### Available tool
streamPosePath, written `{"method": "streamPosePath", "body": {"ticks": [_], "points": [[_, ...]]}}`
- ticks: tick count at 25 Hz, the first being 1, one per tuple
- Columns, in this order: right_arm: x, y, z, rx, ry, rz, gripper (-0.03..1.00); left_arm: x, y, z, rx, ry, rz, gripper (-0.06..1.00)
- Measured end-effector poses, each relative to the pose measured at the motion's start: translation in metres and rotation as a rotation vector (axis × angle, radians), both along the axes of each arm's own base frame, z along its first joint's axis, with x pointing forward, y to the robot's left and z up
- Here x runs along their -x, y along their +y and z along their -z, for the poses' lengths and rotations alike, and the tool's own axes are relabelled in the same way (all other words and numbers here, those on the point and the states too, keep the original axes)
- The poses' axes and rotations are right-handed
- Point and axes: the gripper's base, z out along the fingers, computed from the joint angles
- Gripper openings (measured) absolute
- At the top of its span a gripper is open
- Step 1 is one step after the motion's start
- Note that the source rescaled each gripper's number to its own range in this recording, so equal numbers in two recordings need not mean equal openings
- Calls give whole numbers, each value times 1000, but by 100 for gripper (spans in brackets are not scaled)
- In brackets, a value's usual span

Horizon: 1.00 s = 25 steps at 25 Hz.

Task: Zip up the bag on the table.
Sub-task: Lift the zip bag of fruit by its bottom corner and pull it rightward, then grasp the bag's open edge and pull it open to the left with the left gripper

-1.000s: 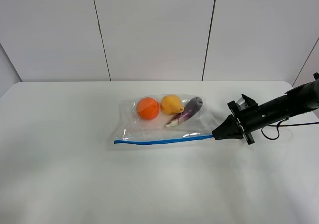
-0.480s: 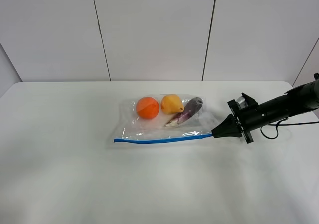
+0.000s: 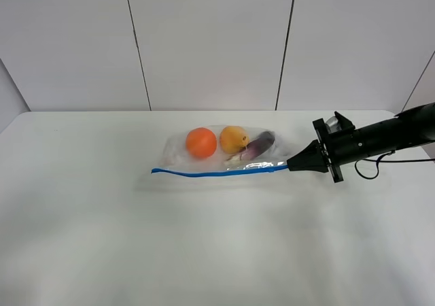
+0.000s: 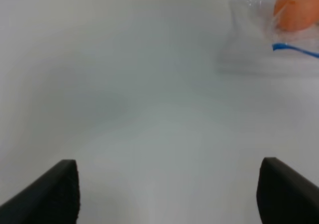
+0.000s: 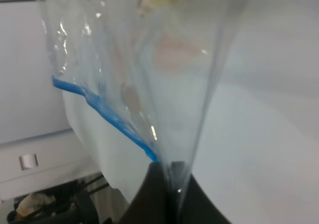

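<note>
While the right gripper [image 3: 291, 164] is clamped on the right-hand corner of the bag [image 3: 178, 158], at the end of its blue zipper [image 3: 211, 173], the bag lies mid-frame on the table [image 3: 136, 238]. Left gripper [image 4: 168, 163] hovers over table, fingers wide apart.

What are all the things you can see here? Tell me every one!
table: one, white, under everything.
wall: one, white panels, behind the table.
bag: one, clear, mid-table toward the back.
zipper strip: one, blue, along the bag's near edge.
orange fruit: one, orange, in the bag, leftmost.
yellow fruit: one, yellow, in the bag, middle.
eggplant: one, purple, in the bag, rightmost.
right gripper: one, black, shut on the bag's right end.
left gripper: one, black, open above bare table.
</note>
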Motion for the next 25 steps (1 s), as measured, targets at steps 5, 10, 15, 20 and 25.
{"method": "streamPosePath", "body": {"ticks": [5, 10, 15, 20, 25], "points": [[1, 13, -27, 3, -64, -19, 0, 0, 0, 0, 0, 0, 0, 96], [2, 45, -34, -22, -75, -75, 0, 0, 0, 0, 0, 0, 0, 96], [-1, 58, -39, -83, -80, -42, 0, 0, 0, 0, 0, 0, 0, 96], [-1, 58, -39, -85, -80, -40, 0, 0, 0, 0, 0, 0, 0, 96], [-1, 58, -39, -85, -80, -40, 0, 0, 0, -2, 6, -10, -4, 96]]}}
